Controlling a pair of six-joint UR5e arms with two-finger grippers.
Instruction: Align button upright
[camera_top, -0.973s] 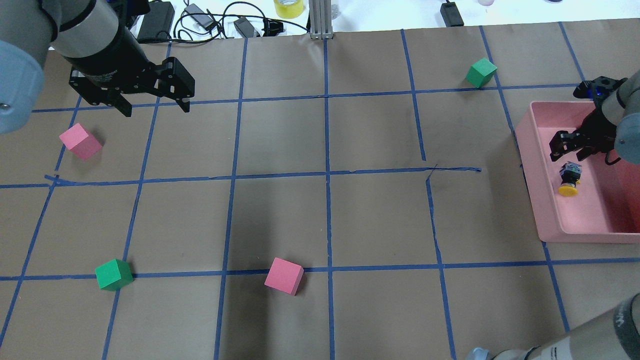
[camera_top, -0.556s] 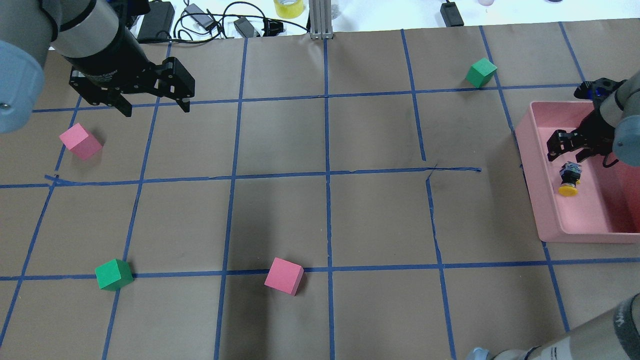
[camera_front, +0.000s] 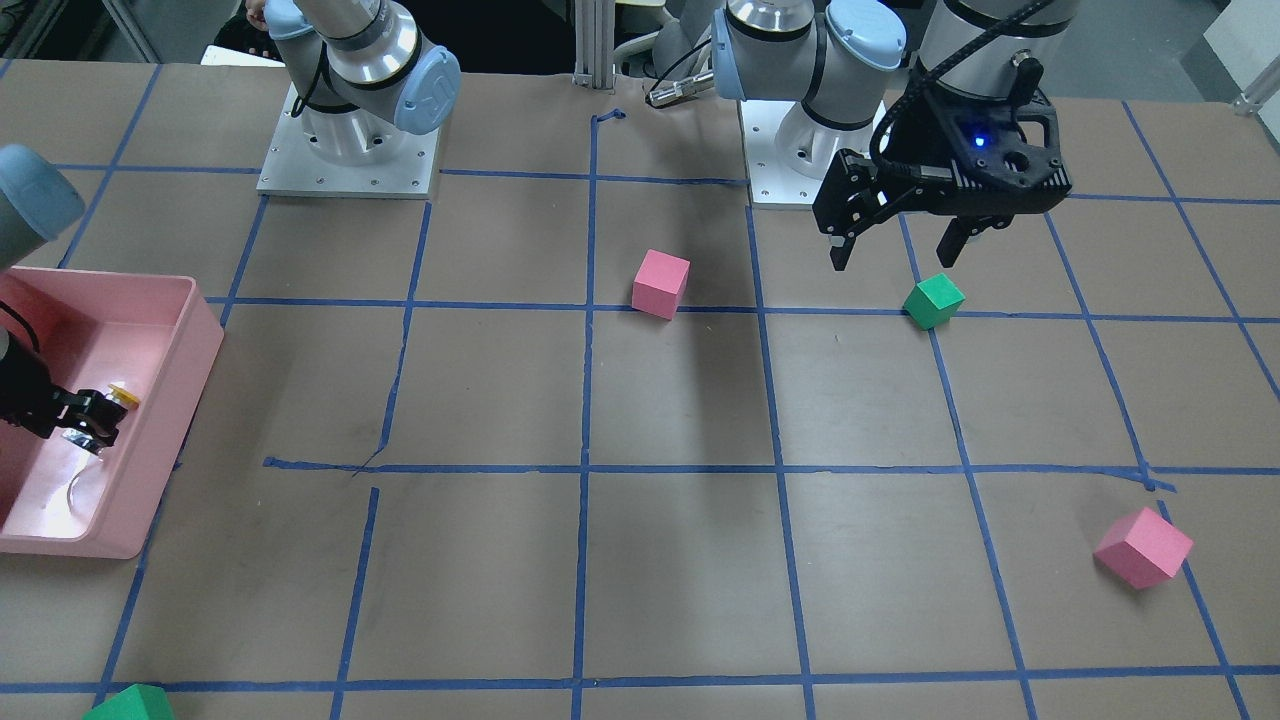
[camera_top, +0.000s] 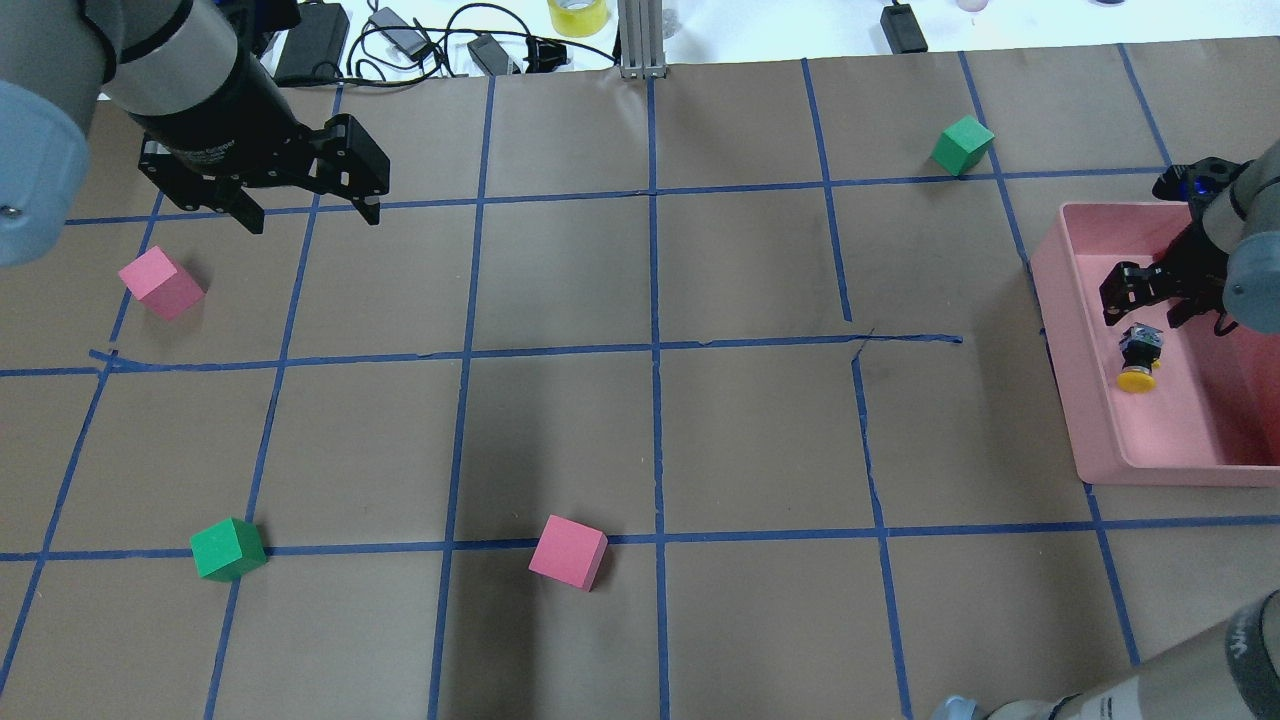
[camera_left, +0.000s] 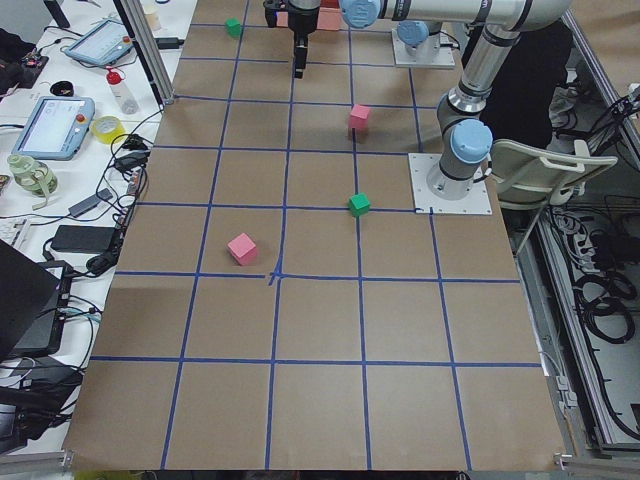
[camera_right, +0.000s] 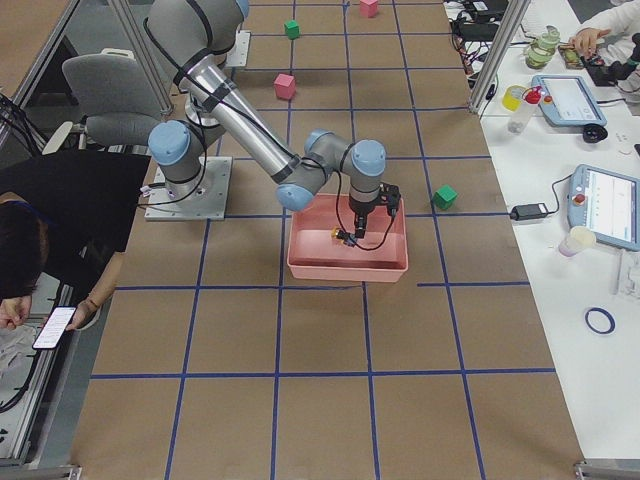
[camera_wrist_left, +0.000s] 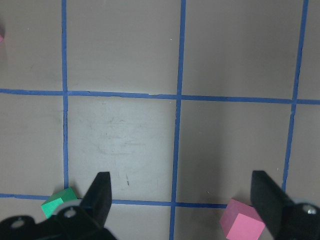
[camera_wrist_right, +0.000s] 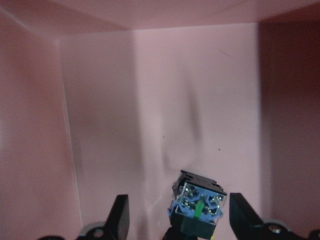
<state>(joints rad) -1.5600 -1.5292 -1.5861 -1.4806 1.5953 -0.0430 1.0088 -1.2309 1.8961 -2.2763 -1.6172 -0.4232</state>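
Observation:
The button (camera_top: 1140, 358) lies on its side on the floor of the pink bin (camera_top: 1060, 300). Its yellow cap (camera_top: 1137, 380) points toward the robot and its contact base toward my right gripper (camera_top: 1148, 300). The right gripper is open inside the bin, just past the base end, and I see no contact. In the right wrist view the base (camera_wrist_right: 197, 206) shows low between the two open fingers (camera_wrist_right: 120, 215). In the front view the cap (camera_front: 122, 396) peeks out beside the gripper (camera_front: 85, 418). My left gripper (camera_top: 313, 215) is open and empty, hovering far left.
A pink cube (camera_top: 160, 283) lies on the left, a green cube (camera_top: 228, 548) and a pink cube (camera_top: 568, 552) lie near the front, and a green cube (camera_top: 962, 145) lies at the back right. The bin walls closely surround the right gripper. Cables lie along the far edge.
The right gripper shifted slightly above the button and came back, still open. The button and the left arm have not moved.

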